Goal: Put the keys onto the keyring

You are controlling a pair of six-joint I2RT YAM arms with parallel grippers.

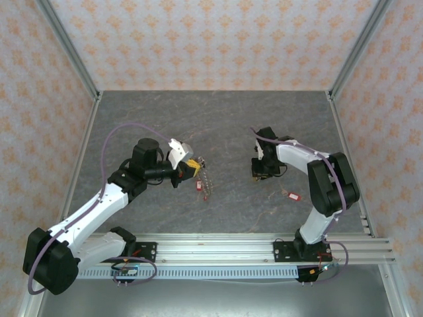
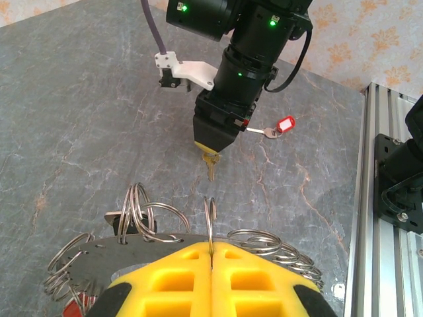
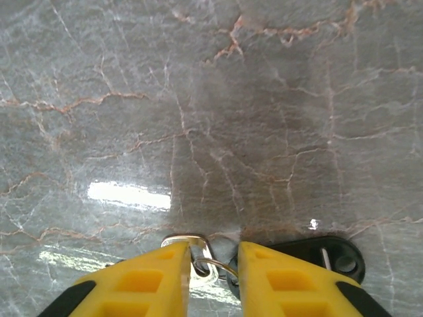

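My left gripper (image 2: 211,246) (image 1: 192,168) is shut on the keyring (image 2: 210,214), a thin steel ring held on edge. The ring belongs to a cluster of several rings on a flat metal plate (image 2: 86,254), which looks like a chain (image 1: 207,178) from above. My right gripper (image 3: 213,254) (image 1: 259,173) points down at the table with its fingers apart. A brass-coloured key's head (image 3: 192,239) with a small ring (image 3: 221,263) lies between them, against the left finger. In the left wrist view this key (image 2: 210,165) pokes out under the right gripper (image 2: 215,144).
Another key with a red tag (image 2: 285,123) (image 1: 291,195) lies on the table right of the right gripper. Red tags (image 1: 197,185) lie by the chain. A black tag (image 3: 334,257) sits beside my right finger. The aluminium rail (image 1: 231,247) runs along the near edge.
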